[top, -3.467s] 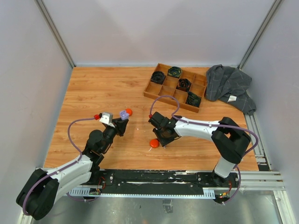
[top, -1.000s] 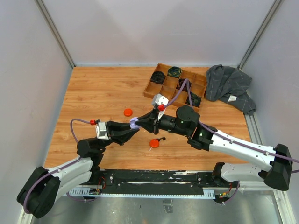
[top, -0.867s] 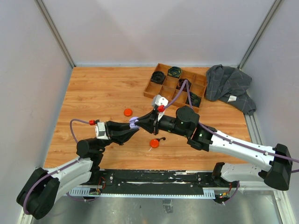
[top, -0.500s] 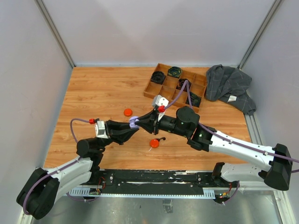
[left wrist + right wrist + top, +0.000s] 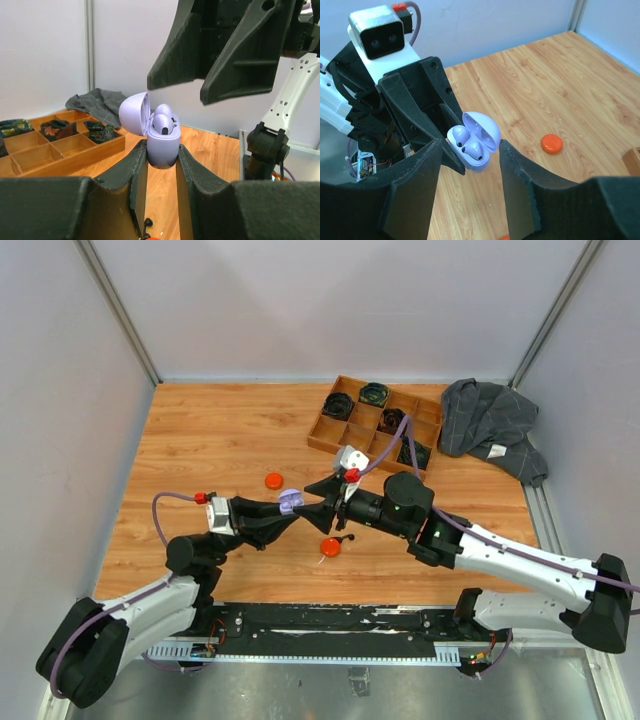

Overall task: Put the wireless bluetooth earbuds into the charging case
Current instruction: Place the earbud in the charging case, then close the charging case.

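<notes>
My left gripper (image 5: 283, 508) is shut on an open lilac charging case (image 5: 290, 501) and holds it above the table. In the left wrist view the gripper (image 5: 161, 161) clamps the case body (image 5: 162, 147), lid (image 5: 134, 112) tipped back, with a lilac earbud (image 5: 163, 123) seated inside. In the right wrist view the case (image 5: 479, 161) holds two lilac earbuds (image 5: 458, 134). My right gripper (image 5: 316, 497) is open and empty just right of the case; its fingers (image 5: 415, 185) straddle the case without touching.
A closed orange round case (image 5: 273, 480) lies on the table and also shows in the right wrist view (image 5: 552, 143). Another orange case (image 5: 329, 548) lies below the grippers with a small black bud (image 5: 346, 538) beside it. A wooden tray (image 5: 322, 436) of coiled cables and a grey cloth (image 5: 490, 425) are at the back right.
The right gripper has backed a little to the right, off the lilac case. The left gripper still holds the open case.
</notes>
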You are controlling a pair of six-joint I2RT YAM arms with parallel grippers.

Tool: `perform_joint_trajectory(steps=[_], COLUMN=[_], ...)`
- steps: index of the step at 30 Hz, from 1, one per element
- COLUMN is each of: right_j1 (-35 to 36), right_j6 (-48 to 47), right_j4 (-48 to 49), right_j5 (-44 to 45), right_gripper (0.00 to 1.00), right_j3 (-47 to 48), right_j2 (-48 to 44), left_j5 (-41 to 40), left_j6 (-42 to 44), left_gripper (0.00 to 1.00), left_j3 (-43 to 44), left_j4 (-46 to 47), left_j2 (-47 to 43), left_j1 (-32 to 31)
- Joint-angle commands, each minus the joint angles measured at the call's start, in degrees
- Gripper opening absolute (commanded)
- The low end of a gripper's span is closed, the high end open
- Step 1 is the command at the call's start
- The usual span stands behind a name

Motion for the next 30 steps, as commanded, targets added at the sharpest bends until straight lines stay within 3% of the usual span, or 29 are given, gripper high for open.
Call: perform_joint_trajectory(steps=[1,6,16,30], right_j1=[0.65,-1.48,-7.67,-10.33], right_j6=[-2.09,-1.98,7.08,10.33], right_j4=[-1.48,-4.96,-4.57,-1.10], right_j5=[4.17,-0.70,-11.51,-21.00], right_gripper=[0.53,0.66,0.88,0.90], right_j3=[-1.41,-0.48,1.20,1.38], right_j2=[-3.95,-3.48,0.95,3.84], left_j5=[1.61,3.52,5.89,3.18], left_j6=[1.82,1.93,-2.10,-5.06], left_gripper=[0.00,0.00,0.00,0.00], left_j3=[0.42,1.52,4.42,8.68], left_j4=[0.33,-0.92,0.34,-4.26], left_j2=[1.04,2.20,5.78,11.91], left_j1=[0.09,0.09,0.09,0.09])
